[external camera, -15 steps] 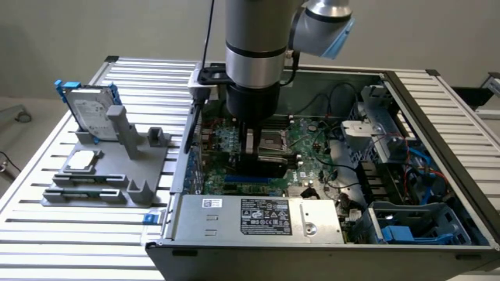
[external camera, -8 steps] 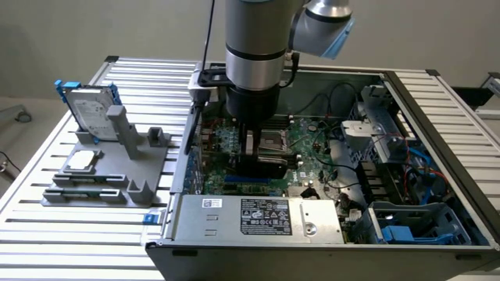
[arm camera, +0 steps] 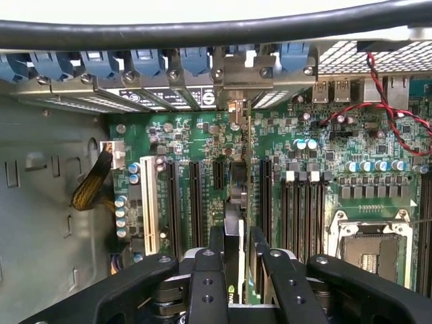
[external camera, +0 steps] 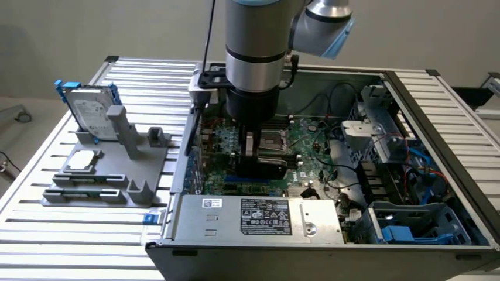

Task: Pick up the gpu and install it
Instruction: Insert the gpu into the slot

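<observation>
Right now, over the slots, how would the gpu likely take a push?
Probably stiff: the gpu stands straight, edge-on, in the tool. Likely fragile sideways, being a thin board. It might tip, since only one edge is clamped.

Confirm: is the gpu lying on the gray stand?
No, the pincer grips the gpu edge-on inside the case, by the motherboard slots.

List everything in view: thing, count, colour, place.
green circuit-board gpu card: one, green with black shroud, edge-on between the claw's fingers above the motherboard
green motherboard: one, green, inside the case
open metal computer case: one, grey, on the table
silver hard drive in blue frame: one, silver and blue, upright on the holder
grey plastic holder: one, grey, table at the exterior view's left
slatted metal table: one, silver, under everything
robot arm: one, grey and blue, reaching into the case
claw: one, black, closed on the card
</observation>
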